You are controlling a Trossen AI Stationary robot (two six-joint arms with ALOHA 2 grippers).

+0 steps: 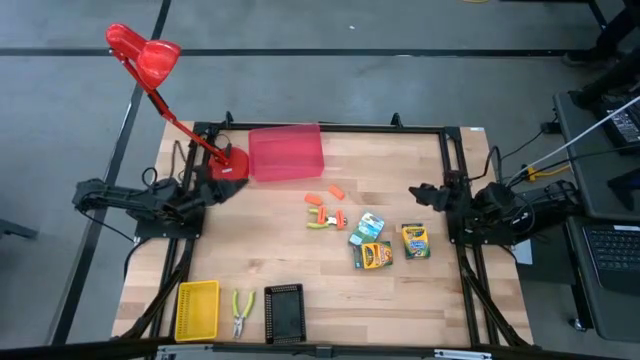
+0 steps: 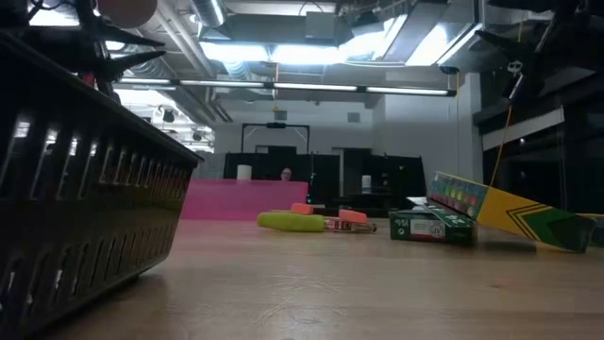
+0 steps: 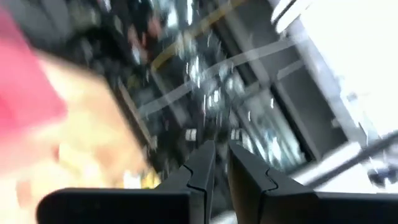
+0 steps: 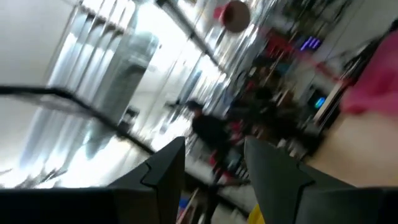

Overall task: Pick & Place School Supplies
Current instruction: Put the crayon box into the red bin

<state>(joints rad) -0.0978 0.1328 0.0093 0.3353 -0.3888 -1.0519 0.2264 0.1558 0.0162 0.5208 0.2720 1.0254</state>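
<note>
Nothing is picked up yet as far as I can tell; the supplies all sit loose in the middle of the table (image 1: pixel 300 270). Three boxes (image 1: pixel 378 243) cluster right of centre, with the orange bits (image 1: pixel 327 202) and a green-handled tool just beside them to the left; a pair of pliers (image 1: pixel 241 313) lies near the front edge between the yellow tray (image 1: pixel 197 309) and the black tray (image 1: pixel 285 313), its long axis running front to back.

The right gripper (image 1: pixel 419 194) is parked at the right edge, fingers parted a moderate way with nothing between them; the boxes lie forward and inward of it, so I'd say that arm is nearer to them. The left gripper (image 1: pixel 207 190) sits at the left edge by the lamp base (image 1: pixel 228 163); its fingers show only a thin gap and hold nothing. The red tray (image 1: pixel 286 152) is at the back.
</note>
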